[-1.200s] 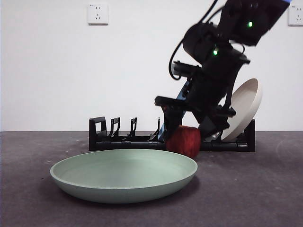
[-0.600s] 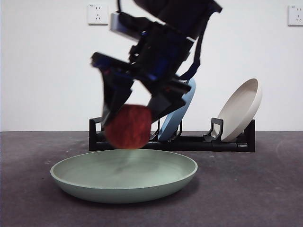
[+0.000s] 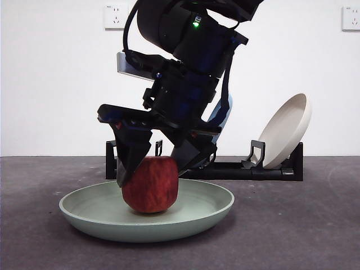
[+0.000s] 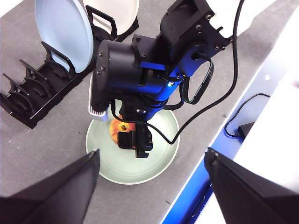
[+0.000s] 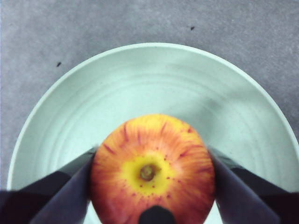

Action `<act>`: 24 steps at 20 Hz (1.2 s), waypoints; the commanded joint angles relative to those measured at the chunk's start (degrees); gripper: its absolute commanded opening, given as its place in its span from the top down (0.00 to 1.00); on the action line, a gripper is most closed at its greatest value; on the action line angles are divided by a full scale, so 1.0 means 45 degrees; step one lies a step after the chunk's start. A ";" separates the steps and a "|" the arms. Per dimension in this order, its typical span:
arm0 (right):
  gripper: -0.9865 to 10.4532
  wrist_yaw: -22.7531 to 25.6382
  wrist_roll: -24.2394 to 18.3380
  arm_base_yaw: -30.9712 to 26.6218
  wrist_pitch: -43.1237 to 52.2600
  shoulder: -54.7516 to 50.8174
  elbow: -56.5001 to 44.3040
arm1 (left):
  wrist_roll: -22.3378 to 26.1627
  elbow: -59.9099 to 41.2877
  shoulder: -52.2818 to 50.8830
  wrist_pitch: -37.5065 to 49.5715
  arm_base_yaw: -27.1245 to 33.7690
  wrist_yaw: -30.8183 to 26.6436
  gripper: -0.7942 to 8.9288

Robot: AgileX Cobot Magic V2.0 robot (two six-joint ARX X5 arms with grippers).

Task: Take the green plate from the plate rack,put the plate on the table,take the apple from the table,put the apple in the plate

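The green plate [image 3: 214, 209] lies flat on the table [image 3: 304, 225] in front of the plate rack [image 3: 270, 170]. The apple [image 3: 151, 185] sits in the plate's middle, its underside on the plate's floor. My right gripper [image 3: 153, 174] comes down from above, its jaws closed against both sides of the apple. The right wrist view shows the apple [image 5: 152, 168], stem dip up, between the jaws over the plate [image 5: 154, 74]. My left gripper [image 4: 153, 151] is open and empty high above, looking down on the right arm, the plate [image 4: 161, 154] and the rack [image 4: 32, 100].
A blue plate [image 3: 224, 115] and a beige plate [image 3: 289, 126] lean in the rack behind the arm. The rack's left slots [image 3: 138, 152] hold nothing. In the left wrist view the table's edge [image 4: 196, 186] and a black cable [image 4: 243, 116] lie near the green plate.
My right gripper carried the apple from beside the rack leftward and toward the camera, over the green plate, then lowered it until it rests in the plate.
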 commanded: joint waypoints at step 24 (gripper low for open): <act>0.45 -0.0850 0.0369 0.0049 -0.7155 -0.7339 -0.0107 | -0.0078 -0.0029 -0.0015 -0.0534 -0.0019 -0.0029 0.53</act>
